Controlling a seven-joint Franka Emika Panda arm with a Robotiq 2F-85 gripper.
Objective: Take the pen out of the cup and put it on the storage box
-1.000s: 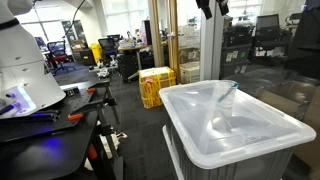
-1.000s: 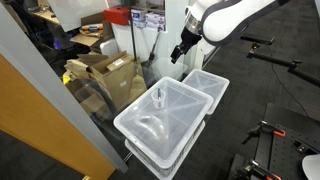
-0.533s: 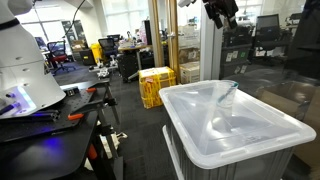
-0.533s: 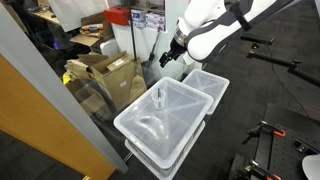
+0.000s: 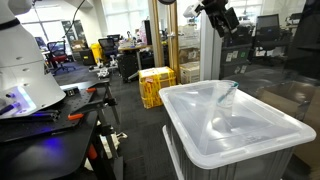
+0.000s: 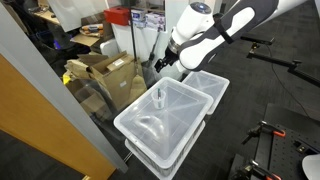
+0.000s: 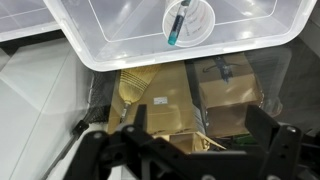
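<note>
One pen (image 7: 178,22): it leans inside the cup (image 7: 201,27), dark with a teal tint, and the wrist view looks down on it. It is in the same place as one second ago, so it is not taken out yet.
Cup: it stands upright on the recessed lid of the storage box (image 5: 255,135), near the rim on the side where your arm is. It has not shifted.
Storage box: the lid is wide next to the cup, so I judge there is enough place to lay the pen later.
Tool (image 6: 163,65): the fingers are spread wide and hold nothing. It hangs above the lid, apart from the cup, and it seems to be just beyond the rim of the box.
What changed: during the last second you brought the tool lower and nearer to the cup, and the wrist has turned.
What it means: this looks like the approach only. In the wrist view the cup sits at the upper edge, not between the fingers, so you probably need to come further over the lid before you descend. The pen is thin, so the fingers must meet it exactly.
Around: cardboard boxes (image 7: 150,100) lie under the tool. A second bin (image 6: 207,85) stands just behind the storage box. A yellow crate (image 5: 156,85) is well apart.
</note>
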